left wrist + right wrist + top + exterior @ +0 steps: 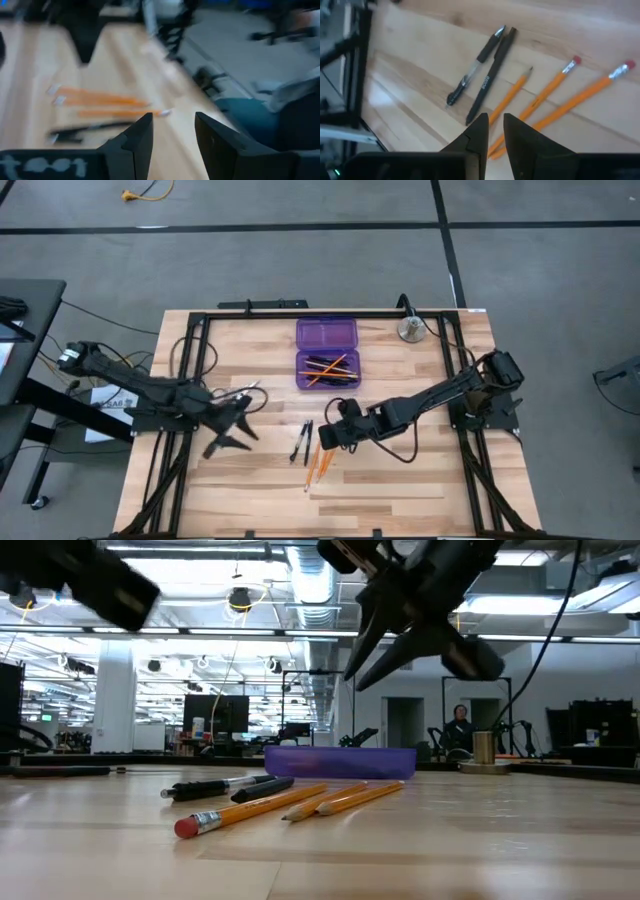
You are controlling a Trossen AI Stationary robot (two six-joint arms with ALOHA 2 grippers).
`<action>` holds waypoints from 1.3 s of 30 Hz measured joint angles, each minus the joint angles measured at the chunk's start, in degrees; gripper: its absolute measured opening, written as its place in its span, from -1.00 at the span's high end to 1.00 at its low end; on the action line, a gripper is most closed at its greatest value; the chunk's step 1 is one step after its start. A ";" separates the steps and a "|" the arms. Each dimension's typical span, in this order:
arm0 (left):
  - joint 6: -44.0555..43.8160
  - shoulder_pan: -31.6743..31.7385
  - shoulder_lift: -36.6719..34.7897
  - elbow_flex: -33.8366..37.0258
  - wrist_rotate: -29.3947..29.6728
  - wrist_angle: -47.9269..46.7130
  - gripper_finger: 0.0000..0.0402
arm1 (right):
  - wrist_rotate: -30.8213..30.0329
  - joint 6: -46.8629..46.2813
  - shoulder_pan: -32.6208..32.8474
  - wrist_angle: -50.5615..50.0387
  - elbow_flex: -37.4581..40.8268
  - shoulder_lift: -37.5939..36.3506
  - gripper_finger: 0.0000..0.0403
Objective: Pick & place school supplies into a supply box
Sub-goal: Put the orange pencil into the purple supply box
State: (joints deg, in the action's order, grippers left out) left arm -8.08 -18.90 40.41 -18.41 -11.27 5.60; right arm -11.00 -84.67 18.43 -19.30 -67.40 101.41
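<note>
The purple supply box (327, 352) lies open on the far middle of the table, and its near half holds several orange pencils and dark pens. Three orange pencils (320, 463) and two black pens (302, 442) lie loose on the wood nearer me. My right gripper (325, 435) hovers just above them, slightly open and empty. In its wrist view the fingers (495, 125) point down over the pencils (545, 95) and pens (485, 65). My left gripper (238, 423) is open and empty, left of the pens. Scissors show partly beneath it.
A round silver metal object (411, 330) stands right of the box near the far edge. A black frame rims the table (200, 315). Bare wood spreads along the near side. In the low view a person (460, 725) shows far off in the room.
</note>
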 joint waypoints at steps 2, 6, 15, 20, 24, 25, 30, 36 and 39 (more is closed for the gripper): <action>1.18 -2.37 -5.08 0.00 -0.06 -1.48 0.34 | -1.61 -4.01 1.13 -1.31 -0.75 0.05 0.78; 2.57 -6.67 -15.87 -0.02 -0.02 -6.95 0.34 | -2.75 -13.27 2.80 -8.15 -4.48 1.28 0.91; 3.68 -10.70 -36.42 0.82 4.21 -19.49 0.34 | -2.21 -14.92 1.24 -9.98 -9.26 5.19 0.93; 3.79 -10.71 -40.21 1.54 9.22 -19.37 0.34 | -0.65 -9.50 -1.55 -7.66 -9.16 6.12 0.87; 2.78 -10.69 -38.65 1.39 14.42 -19.95 0.34 | 5.68 -8.41 -4.29 -9.47 -9.09 6.32 0.87; 2.73 -10.63 -38.51 1.55 15.35 -20.96 0.34 | 7.19 -8.28 -4.98 -9.38 -9.12 6.26 0.87; 2.65 -10.68 -37.69 1.55 15.23 -21.02 0.34 | 12.49 -9.75 -7.24 -12.32 -9.13 6.14 0.80; 2.65 -10.66 -37.67 1.55 15.61 -21.07 0.34 | 14.30 -11.97 -8.10 -17.06 -9.13 6.31 0.59; 2.63 -10.66 -37.67 1.55 15.60 -21.13 0.34 | 14.82 -13.13 -8.02 -18.49 -9.09 6.93 0.47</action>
State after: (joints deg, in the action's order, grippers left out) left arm -5.45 -29.56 2.74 -16.86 4.33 -15.53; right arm 3.82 -97.80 10.41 -37.79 -76.49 108.33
